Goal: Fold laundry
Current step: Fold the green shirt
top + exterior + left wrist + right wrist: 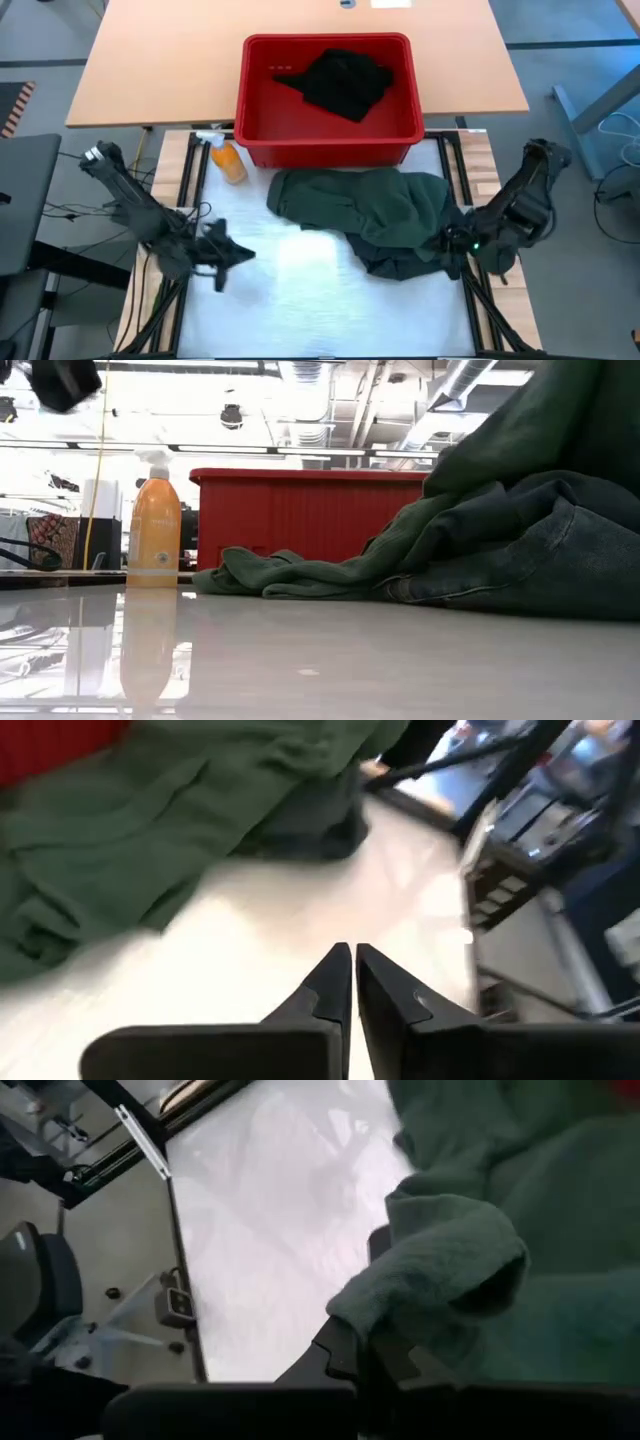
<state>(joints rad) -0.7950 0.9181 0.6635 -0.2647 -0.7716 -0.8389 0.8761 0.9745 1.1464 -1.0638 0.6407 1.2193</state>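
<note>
Lying heaped on the white counter, just in front of the red basket: one dark green garment, with a darker bluish-green cloth bunched at its right end; cannot tell whether one piece or two. Sitting inside the basket: one black garment, crumpled near the back wall. Standing at the basket's front left corner: one orange spray bottle, upright. Hovering over the bare left part of the counter: left hand, fingers pressed together, holding nothing. Sitting at the heap's right edge: right hand, fingers pressed together, with a fold of green cloth draping over the tips; cannot tell whether pinching it.
</note>
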